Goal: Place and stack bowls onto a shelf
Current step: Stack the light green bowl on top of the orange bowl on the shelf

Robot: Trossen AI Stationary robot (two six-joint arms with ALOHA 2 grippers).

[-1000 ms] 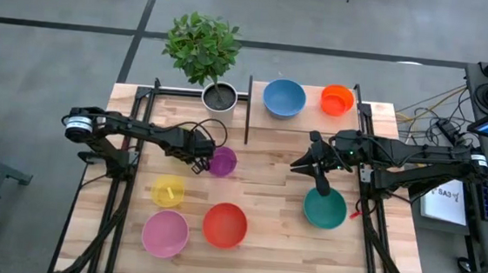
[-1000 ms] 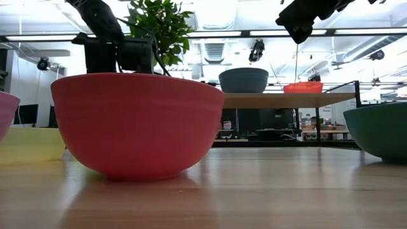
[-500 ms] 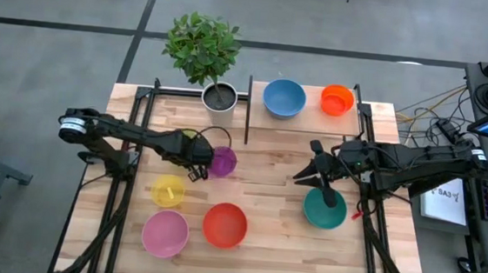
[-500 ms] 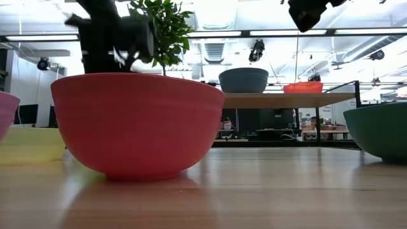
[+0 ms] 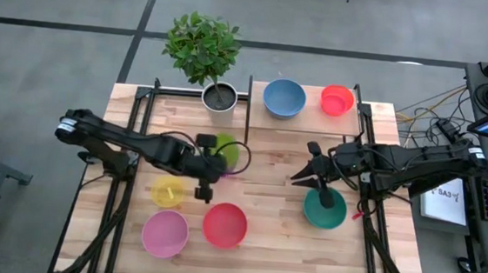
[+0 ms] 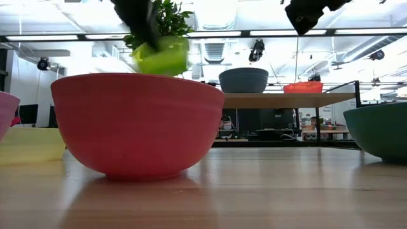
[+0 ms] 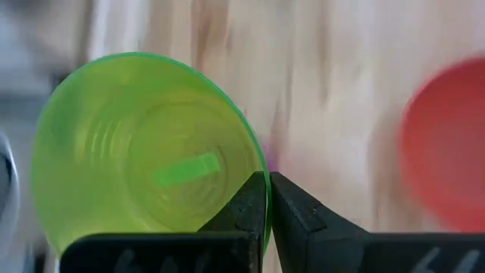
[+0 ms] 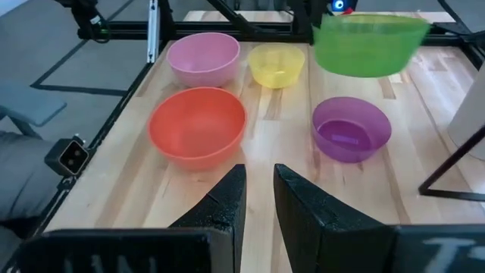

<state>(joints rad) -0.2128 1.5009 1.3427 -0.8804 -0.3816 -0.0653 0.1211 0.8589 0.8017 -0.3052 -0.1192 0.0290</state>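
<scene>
Pinch of left gripper (image 7: 267,199) closed tight on thin rim of lime green bowl (image 5: 225,150), bowl lifted clear of tabletop (image 5: 266,186). Best carried level and slowly, since such an edge grip on smooth plastic may slip or let the bowl swing. Just under it, purple bowl (image 8: 351,129); a bit farther, yellow bowl (image 5: 168,190), red bowl (image 5: 225,224), pink bowl (image 5: 165,233), all round and glossy. Well away, shelf (image 5: 308,116) of light wood with blue bowl (image 5: 284,98) and orange bowl (image 5: 338,99). Right gripper (image 5: 319,174) narrowly parted, empty, above teal bowl (image 5: 325,209).

left gripper (image 5: 207,170) grips lime bowl (image 5: 224,151) | right gripper (image 5: 317,179) over teal bowl (image 5: 324,210)
</scene>
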